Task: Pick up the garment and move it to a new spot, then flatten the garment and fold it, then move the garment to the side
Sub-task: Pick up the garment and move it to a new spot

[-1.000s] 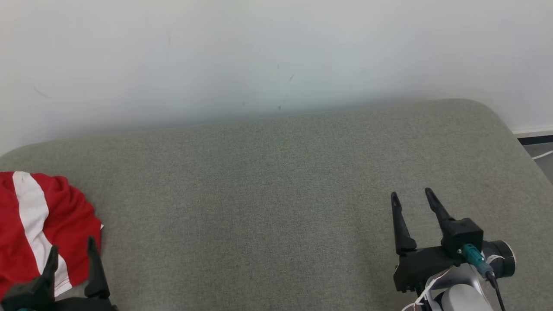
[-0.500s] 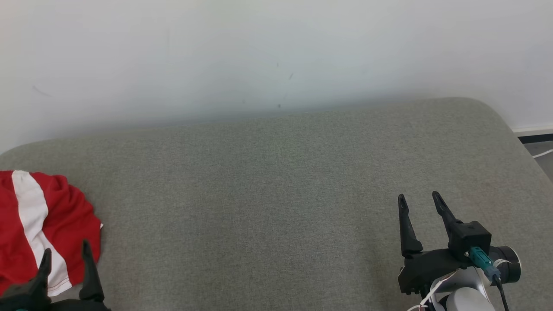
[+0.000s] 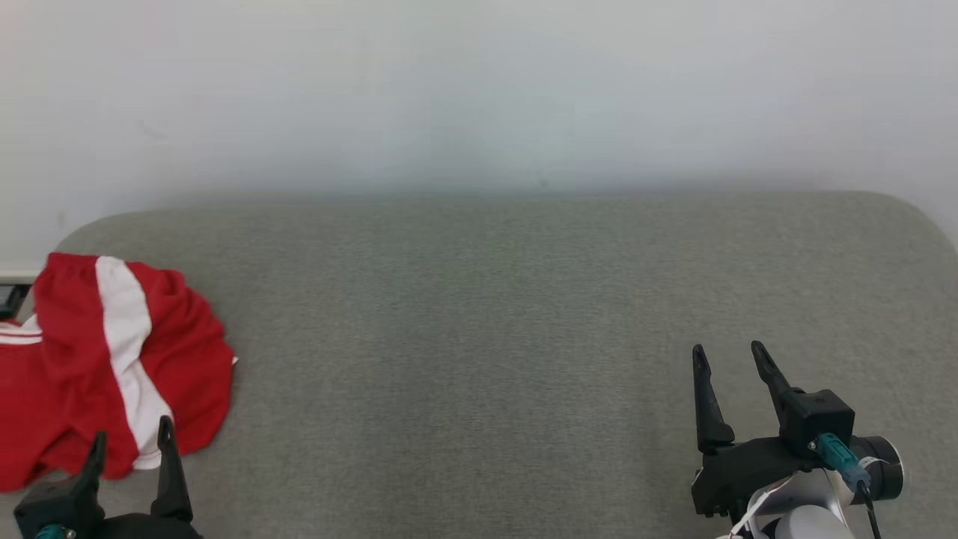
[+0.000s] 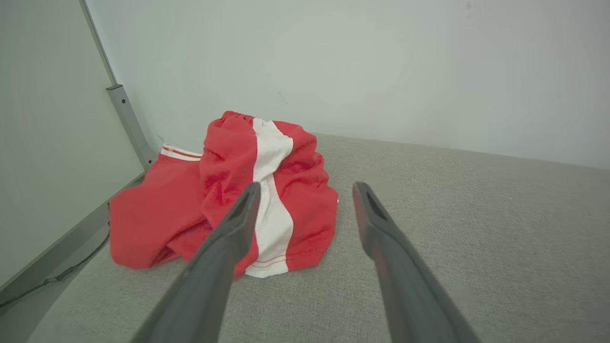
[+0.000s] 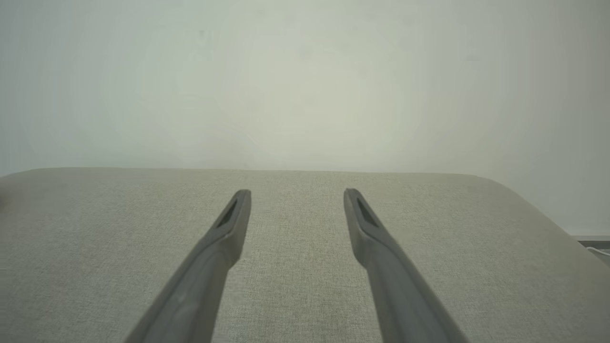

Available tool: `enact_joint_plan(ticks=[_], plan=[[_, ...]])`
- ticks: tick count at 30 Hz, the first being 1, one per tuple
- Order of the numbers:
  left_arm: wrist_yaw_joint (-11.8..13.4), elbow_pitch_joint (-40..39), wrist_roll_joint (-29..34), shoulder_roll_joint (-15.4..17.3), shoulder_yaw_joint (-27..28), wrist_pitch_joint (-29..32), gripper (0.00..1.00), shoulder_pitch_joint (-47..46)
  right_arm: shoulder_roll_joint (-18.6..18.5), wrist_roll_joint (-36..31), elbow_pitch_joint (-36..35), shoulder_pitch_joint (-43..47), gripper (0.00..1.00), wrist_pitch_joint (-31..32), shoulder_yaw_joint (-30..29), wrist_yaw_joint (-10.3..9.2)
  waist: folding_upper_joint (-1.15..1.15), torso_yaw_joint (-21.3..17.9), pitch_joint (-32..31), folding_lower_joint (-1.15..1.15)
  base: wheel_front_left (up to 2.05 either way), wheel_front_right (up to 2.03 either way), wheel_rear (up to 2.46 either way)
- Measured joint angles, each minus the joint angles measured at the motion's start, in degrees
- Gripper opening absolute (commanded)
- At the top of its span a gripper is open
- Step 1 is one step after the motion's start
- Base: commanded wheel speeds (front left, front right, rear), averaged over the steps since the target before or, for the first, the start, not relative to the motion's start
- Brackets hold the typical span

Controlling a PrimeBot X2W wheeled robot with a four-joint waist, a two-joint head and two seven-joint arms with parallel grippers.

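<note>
Grey fabric worktop (image 3: 486,337) against a plain white wall (image 3: 479,90), mostly bare. Red garment (image 3: 67,374) with a white stripe (shorts by the look, can't be sure) lies crumpled in a heap at the far left end of the worktop, close to its left edge. Left wrist view: same garment (image 4: 305,200) bunched up, a striped trim poking out on its left side, nothing flat about it.

Left jaws released, wide apart, nothing between them. Their fingers (image 3: 168,471) sit at the near side of the heap in the head view, tips overlapping the red cloth in the picture. Contact can't be told. The left wrist view suggests they are short of it and above.

Right jaws also released and empty, fingers (image 3: 707,404) over bare worktop at the right end, well apart from the garment. Right wrist view has fingers (image 5: 228,228) with just grey fabric ahead.

Progress, my read: 0 of 3 stages done. Garment not picked up yet, not at a new spot, not flattened, not folded, not set aside. Step in hand looks like the approach for the opening grab, left side the likely candidate since it's lined up on the heap. All left to do: grab, carry toward the open middle, spread, fold, shift aside.
</note>
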Motion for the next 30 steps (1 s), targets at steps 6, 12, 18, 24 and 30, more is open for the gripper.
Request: enact_joint_plan(ticks=[6, 12, 18, 24, 30], plan=[[0.0, -0.2, 0.07, 0.08, 0.19, 1.07, 1.0, -0.02, 0.02, 0.07, 0.54, 0.0, 1.0, 0.53, 0.85, 0.07, 0.0, 4.77, -0.12, 0.0, 0.0, 0.0, 0.0], [0.0, 0.04, 0.05, 0.03, 0.12, 2.11, 1.0, -0.18, 0.1, 0.11, 1.08, -0.09, 1.0, 1.03, 2.11, 0.18, 0.0, 9.44, -0.32, 0.0, 0.0, 0.0, 0.0], [0.0, 0.12, 0.07, -0.11, -0.43, 2.55, 1.0, -0.79, 0.13, 0.58, 1.99, -1.12, 1.0, 1.51, 2.82, 0.6, 0.0, 14.26, -0.59, 0.0, 0.0, 0.0, 0.0], [-0.08, 0.12, 0.05, -0.18, -0.52, 3.12, 1.0, -0.87, 0.23, 0.62, 2.35, -1.27, 1.0, 1.79, 3.9, 0.99, 0.0, 18.45, -0.94, 0.0, 0.0, 0.0, 0.0], [-0.08, 0.1, -0.27, -0.02, 0.01, 3.46, 1.0, -0.76, 0.37, 0.63, 2.87, -2.44, 1.0, 2.05, 5.44, 1.11, -0.01, 20.83, -1.23, 0.0, 0.0, 0.0, 0.0]])
